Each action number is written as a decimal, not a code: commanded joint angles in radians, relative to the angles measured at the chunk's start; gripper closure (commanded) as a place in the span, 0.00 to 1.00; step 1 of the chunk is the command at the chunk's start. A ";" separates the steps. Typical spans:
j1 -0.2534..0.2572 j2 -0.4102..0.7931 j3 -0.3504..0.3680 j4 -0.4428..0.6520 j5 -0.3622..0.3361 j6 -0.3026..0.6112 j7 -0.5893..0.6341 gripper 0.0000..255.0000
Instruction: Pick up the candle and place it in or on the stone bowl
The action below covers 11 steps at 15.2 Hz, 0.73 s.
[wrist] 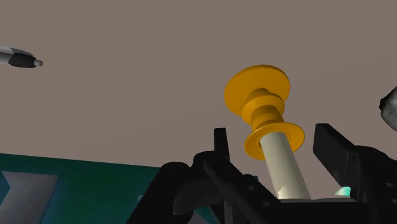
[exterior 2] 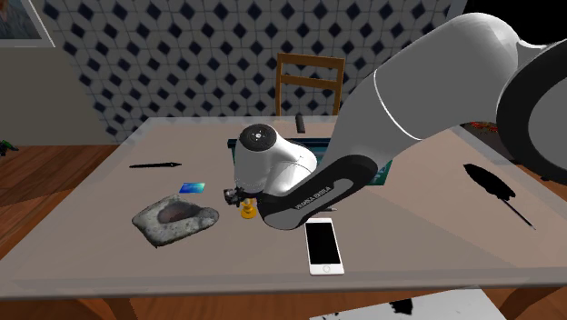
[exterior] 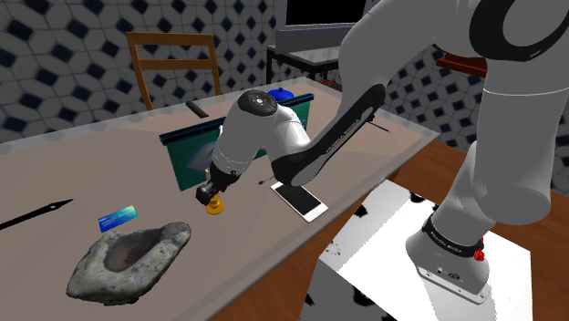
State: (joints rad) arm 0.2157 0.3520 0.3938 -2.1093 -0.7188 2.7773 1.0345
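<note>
In the shoulder view the claw (exterior: 212, 194) hangs right over the candle (exterior: 215, 207). The candle stands on the table (exterior: 91, 164), between the bowl (exterior: 128, 260) and a phone (exterior: 299, 200). In the second exterior view the candle (exterior 2: 246, 212) is near the bowl (exterior 2: 175, 218), not in it. In the wrist view the two fingers (wrist: 337, 153) stand apart on both sides of the candle (wrist: 261, 102) and do not touch it. The claw grips nothing.

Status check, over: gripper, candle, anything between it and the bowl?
Gripper open, straddling candle, no clasp. Candle standing on table, not yet in stone bowl. Blue card lies flat near bowl; nothing tall between.
</note>
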 commanded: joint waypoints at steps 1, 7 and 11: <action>0.000 0.000 0.000 0.000 0.000 0.000 0.000 1.00; 0.000 0.000 0.000 0.000 0.000 0.000 0.000 1.00; -0.014 -0.020 0.019 -0.001 0.031 -0.016 -0.027 1.00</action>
State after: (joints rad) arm 0.2086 0.3412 0.4051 -2.1086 -0.7011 2.7666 1.0198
